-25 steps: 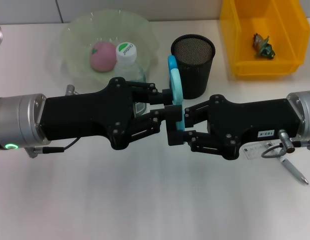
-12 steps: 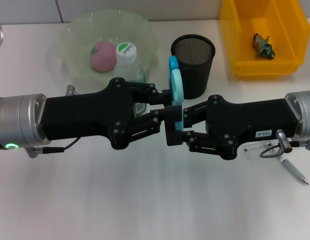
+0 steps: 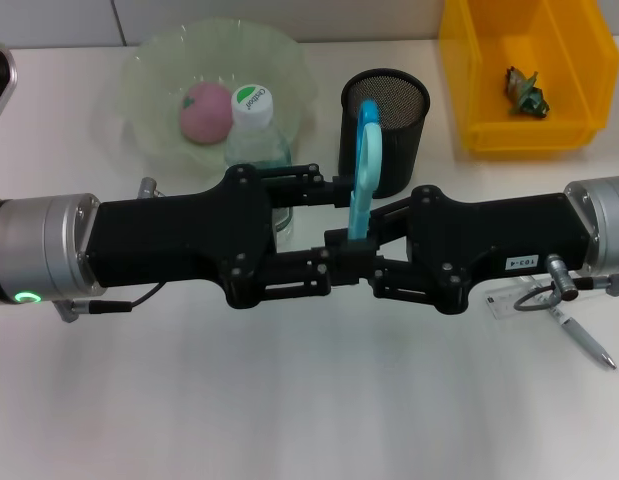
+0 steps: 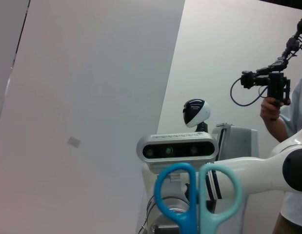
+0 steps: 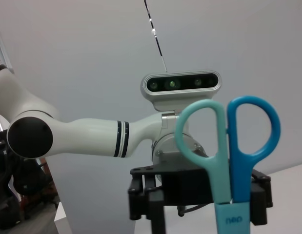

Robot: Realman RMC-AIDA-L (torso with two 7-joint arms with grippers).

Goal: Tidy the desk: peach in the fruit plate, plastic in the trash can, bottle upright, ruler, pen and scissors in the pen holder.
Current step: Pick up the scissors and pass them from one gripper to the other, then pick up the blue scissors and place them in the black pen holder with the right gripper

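Observation:
The light blue scissors (image 3: 364, 165) stand upright above the desk (image 3: 309, 400), handles up, in front of the black mesh pen holder (image 3: 389, 150). My right gripper (image 3: 369, 255) is shut on their lower end. My left gripper (image 3: 339, 225) faces it with its fingers spread open around the scissors. Both wrist views show the scissors' handles (image 4: 197, 195) (image 5: 229, 146). The peach (image 3: 204, 110) lies in the green fruit plate (image 3: 139, 70). The bottle (image 3: 253, 100) stands upright beside it. The plastic (image 3: 526, 90) lies in the yellow trash can (image 3: 469, 110). The pen (image 3: 587, 345) and the ruler (image 3: 504, 300) lie under my right arm.
Both forearms stretch across the middle of the desk. The near half of the white tabletop lies in front of them. A person holding a black jointed control arm stands behind the robot.
The left gripper's fingers have spread apart. The scissors have shifted right and straightened, so their handles now stand in front of the pen holder. The right arm edged slightly left.

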